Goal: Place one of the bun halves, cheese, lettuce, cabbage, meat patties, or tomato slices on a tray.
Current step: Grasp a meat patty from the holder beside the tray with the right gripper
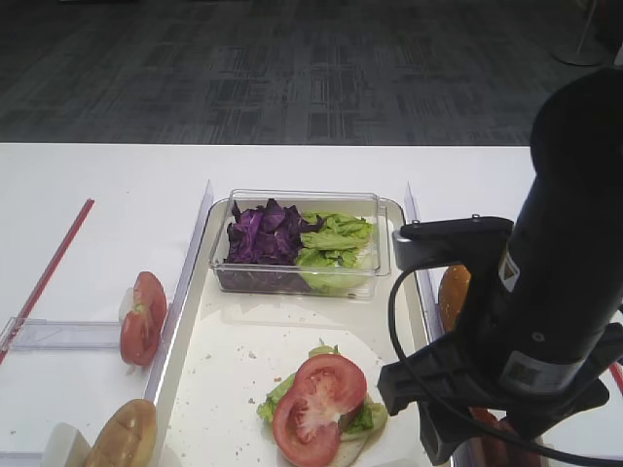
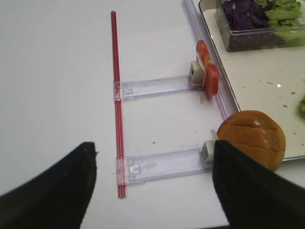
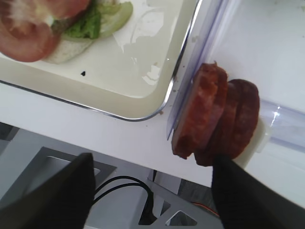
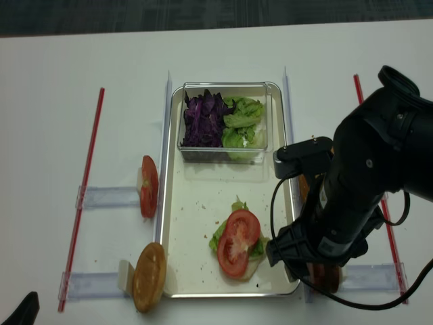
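Right wrist view is showing the step being set up: the right tool (image 3: 150, 191) is being held above the near edge of the surface (image 3: 267, 33), its two dark fingers spread wide with nothing between them. The patties (image 3: 217, 119) are standing on edge just outside the tray (image 3: 119, 90), leaning against a clear rail (image 3: 183, 102) beside the tray's corner and backed by a small white stop (image 3: 262, 138). They appear to number three, packed face to face.

Judged from this, a patty is being lined up for a grasp. For a clean pick, the fingers are best being brought down either side of only the front disc, the one touching the rail, so that its neighbours are not being dragged along. Since the discs look soft, a gentle closing is being called for, with the fingers set across the flat faces rather than the rim. A straight lift is being advised before any sideways travel, as the rail and the tray's raised rim are standing between the patties and the stack.

On the tray, a bun base with lettuce (image 3: 90, 24) and two overlapping tomato slices (image 3: 33, 28) on top is being built up; release is best being made low, centred over it.

In the left wrist view, the left tool (image 2: 152, 186) is spread and idle above the surface, near a bun half (image 2: 251, 138).
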Controlling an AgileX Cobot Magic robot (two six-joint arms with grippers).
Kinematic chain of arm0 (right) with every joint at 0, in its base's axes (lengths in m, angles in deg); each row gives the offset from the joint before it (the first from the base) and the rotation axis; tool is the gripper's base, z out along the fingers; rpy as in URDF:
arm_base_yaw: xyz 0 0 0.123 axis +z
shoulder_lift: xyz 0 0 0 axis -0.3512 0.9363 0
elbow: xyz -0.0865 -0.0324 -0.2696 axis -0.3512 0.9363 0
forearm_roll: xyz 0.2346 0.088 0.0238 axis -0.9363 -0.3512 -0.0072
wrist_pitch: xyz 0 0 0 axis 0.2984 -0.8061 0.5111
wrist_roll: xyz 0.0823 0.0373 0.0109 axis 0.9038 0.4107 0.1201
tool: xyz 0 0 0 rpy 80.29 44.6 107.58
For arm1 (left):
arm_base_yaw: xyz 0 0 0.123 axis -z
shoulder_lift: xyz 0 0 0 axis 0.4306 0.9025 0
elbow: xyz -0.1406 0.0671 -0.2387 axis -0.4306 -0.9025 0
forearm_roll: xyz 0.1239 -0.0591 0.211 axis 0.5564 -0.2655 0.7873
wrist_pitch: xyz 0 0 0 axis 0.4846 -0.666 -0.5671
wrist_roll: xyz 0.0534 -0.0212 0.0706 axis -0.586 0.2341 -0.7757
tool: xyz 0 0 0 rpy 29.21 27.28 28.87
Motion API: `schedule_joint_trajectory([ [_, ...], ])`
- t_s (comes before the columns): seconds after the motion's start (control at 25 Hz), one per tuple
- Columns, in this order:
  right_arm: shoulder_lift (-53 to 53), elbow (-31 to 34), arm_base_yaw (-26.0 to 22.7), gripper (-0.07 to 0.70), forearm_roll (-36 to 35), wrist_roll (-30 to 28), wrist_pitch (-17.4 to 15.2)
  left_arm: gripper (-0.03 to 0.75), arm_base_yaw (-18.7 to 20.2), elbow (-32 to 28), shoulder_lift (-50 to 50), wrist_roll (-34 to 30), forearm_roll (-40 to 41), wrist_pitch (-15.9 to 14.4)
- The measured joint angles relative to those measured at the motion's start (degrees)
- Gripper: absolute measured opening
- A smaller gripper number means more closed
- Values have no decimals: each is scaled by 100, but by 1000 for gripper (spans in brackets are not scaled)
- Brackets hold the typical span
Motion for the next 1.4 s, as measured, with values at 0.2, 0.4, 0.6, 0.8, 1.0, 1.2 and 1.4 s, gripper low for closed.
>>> schedule_joint_trajectory([
  [0.2, 0, 0, 0, 536, 0, 10, 26, 473, 0, 0, 0, 0, 0, 0],
  [0.4, 0, 0, 0, 533, 0, 206, 155, 473, 0, 0, 0, 0, 0, 0],
  [0.6, 89, 0, 0, 533, 0, 258, 179, 473, 0, 0, 0, 38, 0, 0],
  [0.8, 243, 0, 0, 530, 0, 285, 308, 473, 0, 0, 0, 38, 0, 0],
  [1.0, 352, 0, 0, 516, 13, 297, 378, 473, 0, 0, 0, 0, 0, 0],
  [1.2, 440, 0, 0, 512, 25, 323, 427, 473, 0, 0, 0, 0, 0, 0],
  [1.4, 570, 0, 0, 509, 48, 345, 461, 473, 0, 0, 0, 38, 0, 0],
])
